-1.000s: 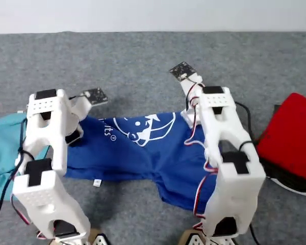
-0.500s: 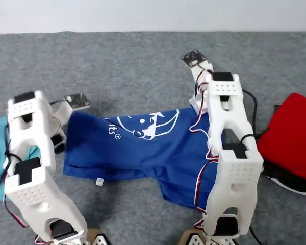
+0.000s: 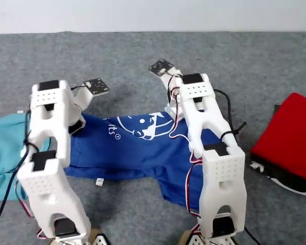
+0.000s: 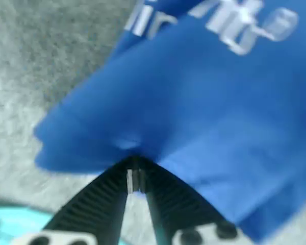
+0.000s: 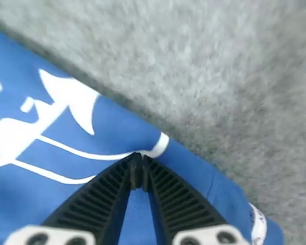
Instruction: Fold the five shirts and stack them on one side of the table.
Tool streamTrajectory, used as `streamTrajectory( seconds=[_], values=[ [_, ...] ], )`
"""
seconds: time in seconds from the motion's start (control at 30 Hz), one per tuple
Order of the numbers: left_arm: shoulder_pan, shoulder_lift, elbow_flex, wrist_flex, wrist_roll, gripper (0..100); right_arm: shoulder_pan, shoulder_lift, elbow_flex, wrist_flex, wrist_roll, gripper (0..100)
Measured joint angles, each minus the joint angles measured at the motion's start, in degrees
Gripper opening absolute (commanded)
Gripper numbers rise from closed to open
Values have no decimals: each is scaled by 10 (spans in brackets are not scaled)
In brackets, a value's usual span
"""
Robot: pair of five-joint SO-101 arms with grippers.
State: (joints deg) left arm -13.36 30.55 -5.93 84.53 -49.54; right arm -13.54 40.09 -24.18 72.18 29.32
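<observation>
A blue shirt [image 3: 137, 148] with a white print lies crumpled across the middle of the grey table. My left gripper [image 4: 135, 176] is shut on a fold at the shirt's edge [image 4: 194, 117], on the left side of the shirt in the high view. My right gripper [image 5: 137, 171] is shut on the blue shirt [image 5: 51, 153] at its far edge, close to the white print. A teal shirt [image 3: 5, 148] lies at the left edge, partly hidden by the left arm. A folded red shirt [image 3: 288, 135] sits at the right.
The grey carpet-like table [image 3: 143, 61] stretches bare behind the arms. A dark and white garment [image 3: 285, 178] shows under the red shirt at the right edge. Both arm bases stand at the near edge.
Both arms swung: the left one first out to the left, then back right; the right arm moved away, then left. The blue shirt's far edge stayed nearly in place.
</observation>
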Motion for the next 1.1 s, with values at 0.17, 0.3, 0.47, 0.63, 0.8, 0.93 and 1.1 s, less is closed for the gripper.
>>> streamTrajectory(
  seconds=[0.17, 0.3, 0.47, 0.63, 0.8, 0.93, 1.1],
  values=[
    [-4, 35, -9, -5, 90, 6, 8, 11, 0, -8, 0, 10],
    [-33, 35, -12, -5, 101, 6, 28, 11, 0, -17, -1, 10],
    [-62, 35, -14, 20, 76, 6, 46, 11, 0, -28, -1, 10],
    [-83, 11, -11, 70, 67, 6, 50, 11, 0, -29, -1, 10],
    [-59, -92, -11, 109, 55, 6, 37, 4, 0, -29, -1, 10],
    [-26, -145, -11, 138, 54, 6, 4, -33, 0, -5, 0, 10],
    [1, -152, 46, 142, 54, 6, -10, -77, 0, 55, 0, 10]
  ],
)
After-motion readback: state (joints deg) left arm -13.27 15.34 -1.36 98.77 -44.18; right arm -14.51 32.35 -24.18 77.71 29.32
